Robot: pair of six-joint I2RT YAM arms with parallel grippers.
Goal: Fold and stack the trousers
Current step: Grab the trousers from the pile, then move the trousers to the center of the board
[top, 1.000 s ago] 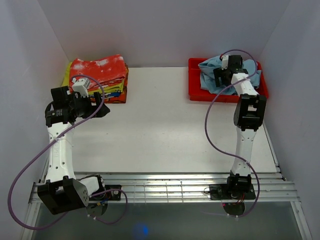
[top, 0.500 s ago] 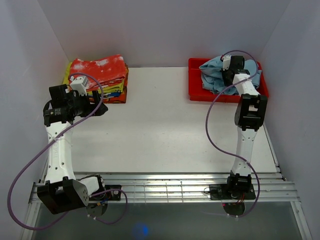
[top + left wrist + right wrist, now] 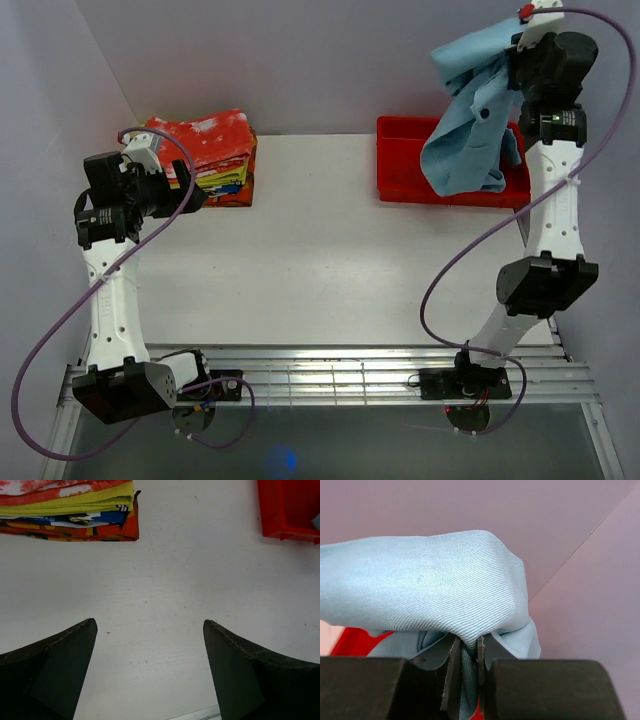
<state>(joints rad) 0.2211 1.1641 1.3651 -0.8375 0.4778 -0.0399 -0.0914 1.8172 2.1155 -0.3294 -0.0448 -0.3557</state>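
Overhead, trousers (image 3: 465, 130) dangle over the bin (image 3: 400, 188); close-up shows right tool (image 3: 467, 665) pinching.

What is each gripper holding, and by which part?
The right gripper pinches a bunched fold of the trousers; which part of the garment is unclear. The left gripper holds nothing.

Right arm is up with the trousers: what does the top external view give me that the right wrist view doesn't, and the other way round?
Only top external: the whole trousers hanging bunched over the red tray, plus the folded clothes stack with the left gripper near it. Only right wrist: the right gripper close up, its fingers pinched shut on a fold of the fabric. Both: the blue trousers and some of the red tray.
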